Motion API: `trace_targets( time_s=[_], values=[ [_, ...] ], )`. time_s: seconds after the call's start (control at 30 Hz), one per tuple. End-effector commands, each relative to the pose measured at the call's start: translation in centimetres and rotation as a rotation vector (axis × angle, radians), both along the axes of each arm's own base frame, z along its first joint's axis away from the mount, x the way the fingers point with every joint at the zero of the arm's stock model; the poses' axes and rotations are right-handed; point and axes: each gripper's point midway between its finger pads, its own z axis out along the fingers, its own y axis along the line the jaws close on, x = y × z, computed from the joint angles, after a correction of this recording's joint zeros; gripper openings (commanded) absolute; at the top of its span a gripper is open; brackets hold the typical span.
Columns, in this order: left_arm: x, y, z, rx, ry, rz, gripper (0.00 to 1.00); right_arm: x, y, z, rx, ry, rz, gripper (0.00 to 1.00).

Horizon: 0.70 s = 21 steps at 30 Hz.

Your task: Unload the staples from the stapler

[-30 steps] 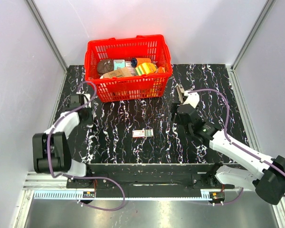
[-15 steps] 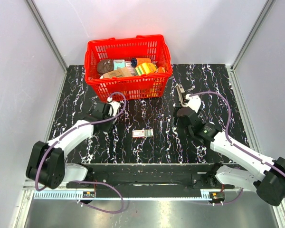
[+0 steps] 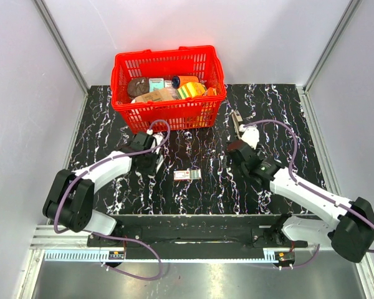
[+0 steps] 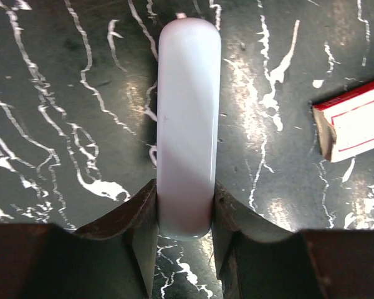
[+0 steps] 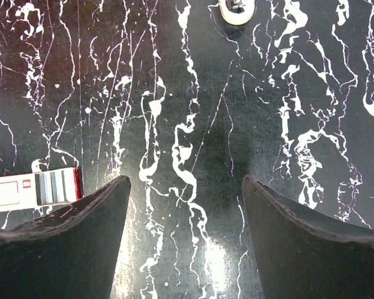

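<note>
1. Left pincer (image 4: 184,187) first: from my end it's clamped on the stapler (image 4: 186,112), with a finger pressed against each side of the near end of that pale silvery-white bar. The bar runs straight out ahead of the fingertips over the counter (image 4: 81,93). I can't tell from the wrist cam whether it's resting on the counter or held just above it, and I can't pick it out in the overhead view.
2. Overhead, that pincer sits left of centre, a bit in front of the red basket (image 3: 168,115). The basket stands at the far edge of the black, white-veined counter, stuffed with mixed packages.
3. Next over is the small white, red and green box (image 3: 187,175), lying flat around the middle of the counter between the two arms. It's near the left pincer but not touching it or the stapler. The left wrist cam catches its red-edged corner at the right border.
4. Right pincer (image 5: 184,187): fingers spread wide apart, only marbled counter showing between them. The box peeks in at the left edge of that cam.
5. Another object: it lies on the counter just beyond the right pincer, off to the right of the basket and apart from the fingers. The right wrist cam shows only its pale end, at the top edge.
</note>
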Motion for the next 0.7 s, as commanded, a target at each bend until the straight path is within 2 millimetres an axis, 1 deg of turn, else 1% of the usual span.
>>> trace_targets(
  time_s=[0.0,0.03,0.1,0.13,0.17,0.23,0.27,0.3,0.33,0.37,0.4,0.43,0.53,0.57,0.63,0.67],
  values=[
    [0.3,-2.8,1.2,-0.104,0.017,-0.033,0.17,0.7,1.8,1.5,0.051,-0.005,0.0,0.79],
    [0.2,-2.9,1.2,-0.107,0.019,-0.039,0.21,0.7,2.1,1.4,0.047,0.003,0.002,0.79],
    [0.1,-3.0,1.5,-0.118,0.011,-0.053,0.33,0.8,2.4,1.5,0.04,0.011,0.001,0.79],
    [0.2,-3.1,1.8,-0.124,0.002,-0.06,0.45,0.9,2.7,1.4,0.036,0.018,0.002,0.8],
    [0.1,-3.2,2.1,-0.13,-0.004,-0.069,0.58,0.9,2.9,1.4,0.034,0.022,0.001,0.81],
    [0.2,-3.4,3.3,-0.141,-0.035,-0.094,0.8,0.8,3.4,1.4,0.028,0.032,-0.006,0.83],
    [0.3,-3.2,3.9,-0.14,-0.055,-0.1,0.87,0.8,3.6,1.3,0.018,0.045,-0.01,0.84],
    [0.4,-3.1,4.7,-0.14,-0.08,-0.102,0.91,0.9,4.0,1.5,0.018,0.043,-0.015,0.85],
    [0.6,-2.8,5.4,-0.134,-0.109,-0.102,0.94,0.7,4.2,1.2,0.001,0.061,-0.02,0.87],
    [0.6,-2.7,6.3,-0.134,-0.143,-0.108,0.96,0.7,4.9,1.4,0.007,0.071,-0.028,0.89],
    [0.6,-2.3,7.2,-0.127,-0.172,-0.11,0.97,0.6,5.6,0.9,-0.004,0.093,-0.031,0.91],
    [0.6,-2.0,8.6,-0.124,-0.222,-0.113,0.99,0.6,6.4,1.0,-0.003,0.096,-0.036,0.91],
    [0.7,-0.2,12.6,-0.1,-0.352,-0.09,0.99,0.1,9.6,0.8,0.004,0.115,-0.034,0.93],
    [1.0,1.3,14.0,-0.076,-0.408,-0.043,0.99,0.1,11.2,0.8,0.027,0.126,-0.028,0.92],
    [0.9,3.5,16.8,-0.072,-0.497,0.019,0.99,0.1,13.9,0.2,0.044,0.161,-0.028,0.92],
    [1.0,4.7,17.9,-0.062,-0.539,0.047,0.99,-0.3,15.6,-0.1,0.041,0.175,-0.013,0.92]
  ],
)
